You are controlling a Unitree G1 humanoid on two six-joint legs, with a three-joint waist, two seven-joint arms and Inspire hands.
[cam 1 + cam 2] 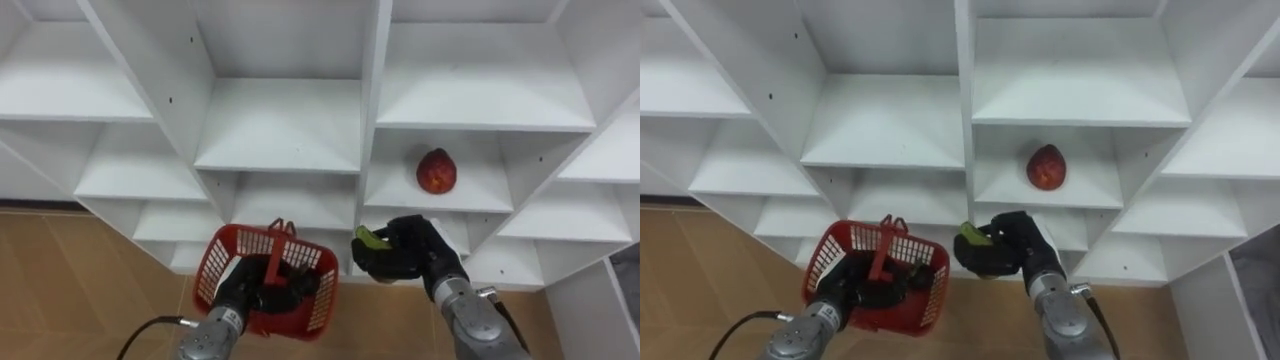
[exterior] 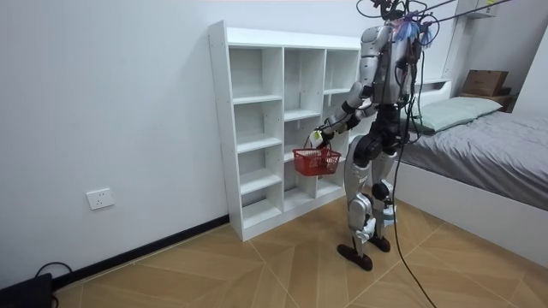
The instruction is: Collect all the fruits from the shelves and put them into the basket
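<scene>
Eye views show right robot hand [image 1: 412,256] clutching green fruit [image 1: 370,239], left robot hand [image 1: 248,291] basket [image 1: 224,262].

basket [image 1: 322,300]: red, lattice | shelf fruit [image 1: 436,171]: red | held fruit [image 1: 370,239]: green | closet [image 1: 280,125]: white | floor [image 1: 70,280]: tan herringbone

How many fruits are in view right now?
2: a red fruit on a closet shelf, and a green fruit in the right hand beside the red basket. The left hand hides part of the basket's inside.
</scene>
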